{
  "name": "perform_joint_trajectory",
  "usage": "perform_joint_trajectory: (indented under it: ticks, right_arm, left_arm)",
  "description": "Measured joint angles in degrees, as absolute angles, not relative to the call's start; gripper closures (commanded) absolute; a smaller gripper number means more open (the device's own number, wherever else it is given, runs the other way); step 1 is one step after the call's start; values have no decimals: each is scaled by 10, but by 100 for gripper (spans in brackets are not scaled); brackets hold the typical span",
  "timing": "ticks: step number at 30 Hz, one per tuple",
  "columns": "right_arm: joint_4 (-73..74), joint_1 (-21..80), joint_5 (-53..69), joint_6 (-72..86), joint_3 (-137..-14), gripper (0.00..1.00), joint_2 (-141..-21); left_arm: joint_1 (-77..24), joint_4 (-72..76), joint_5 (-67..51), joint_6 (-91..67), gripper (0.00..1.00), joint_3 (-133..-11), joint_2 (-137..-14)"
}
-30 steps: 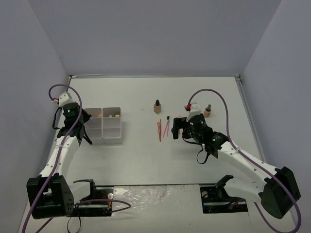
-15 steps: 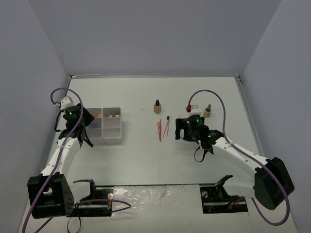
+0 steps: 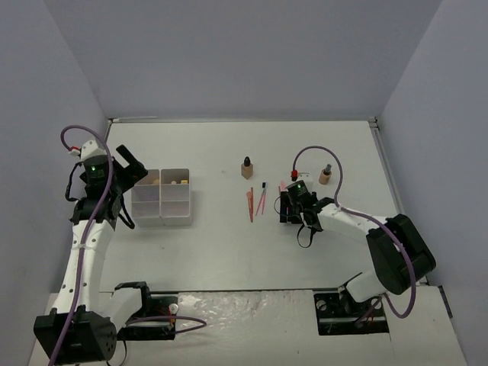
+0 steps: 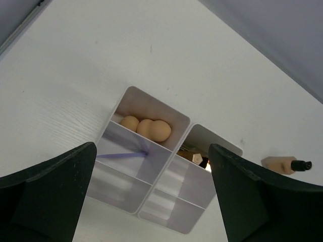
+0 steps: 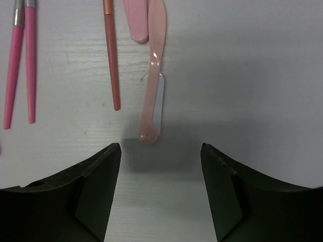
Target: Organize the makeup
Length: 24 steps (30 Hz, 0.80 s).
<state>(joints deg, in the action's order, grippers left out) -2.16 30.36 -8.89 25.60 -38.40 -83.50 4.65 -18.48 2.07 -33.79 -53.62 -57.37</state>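
The right pincer [image 5: 160, 148] hangs with its fingers spread wide over the white surface [image 5: 252, 75]. A pale pink spatula [image 5: 151, 75] lies just ahead of the gap, with a red-brown pencil [image 5: 111, 55] and two pink sticks [image 5: 20, 65] further left. The left pincer [image 4: 152, 148], also wide apart, hovers above a white divided box [image 4: 121, 189]. Peach sponges [image 4: 146, 128] sit in the compartment beyond it, and a tan bottle [image 4: 280, 165] shows past its right finger.

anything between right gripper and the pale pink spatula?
Nothing. Right wrist view shows only bare table between the open right gripper and the pale pink spatula's near tip; the other sticks lie off to the side.
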Motion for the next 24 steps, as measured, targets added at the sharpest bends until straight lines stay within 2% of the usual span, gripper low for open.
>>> perform_joint_trajectory:
  ticks: [5,8,11,16,24]
  right_arm:
    - [-26,295,-101,259,-400,48,-876]
    - [-34,289,-108,260,-413,56,-892]
    - [-46,280,-117,263,-417,69,-902]
    - [-57,269,-129,271,-417,100,-907]
    - [-51,270,-113,261,-383,100,-849]
  left_arm:
    - [36,-232,-28,-336,6,-562,-568]
    - [19,-259,-54,-336,4,-564,-572]
    - [-17,-279,-65,-335,3,-567,-581]
    - [-85,-294,-76,-336,3,-584,-602]
    - [-171,-287,-82,-362,3,-606,-625]
